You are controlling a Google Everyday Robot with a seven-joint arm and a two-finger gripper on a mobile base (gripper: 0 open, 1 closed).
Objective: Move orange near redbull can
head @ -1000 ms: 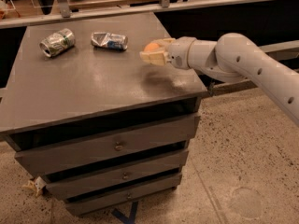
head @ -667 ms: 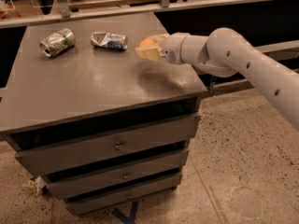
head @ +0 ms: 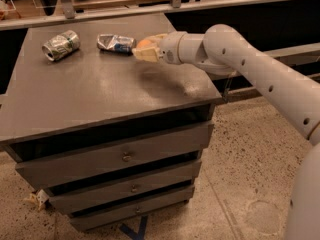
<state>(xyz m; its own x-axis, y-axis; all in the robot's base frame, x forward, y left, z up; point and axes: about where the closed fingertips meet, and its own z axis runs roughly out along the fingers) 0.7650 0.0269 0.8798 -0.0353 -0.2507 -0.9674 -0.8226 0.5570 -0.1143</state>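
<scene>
Drawers, three of them with small knobs, made up the front of the wide, dark grey cabinet (head: 100,99) you were working over. Its left edge ran out of the frame, and the gaps between the drawers were too dark to see into.

Your white, jointed arm (head: 260,69) came in from the right and reached across the rear right part of the cabinet top. Its lower links were cut off by the right edge and the bottom right corner, so you could not see where it joined the base.

At its tip, your beige-fingered gripper (head: 144,48) hung over the back of the top. Its jaws were narrowed around the small, round, smooth orange (head: 145,43). Only the upper part of the fruit showed between the fingers and the rest was hidden. The fruit was held just above the surface.

Just left of the fingertips lay the redbull can (head: 116,43), a crushed, flattened silver can with blue patches, on its side near the rear edge. Whether the fingers touched it was unclear. A rounder silver can (head: 61,45) with green markings lay on its side farther left, apart from the other.
</scene>
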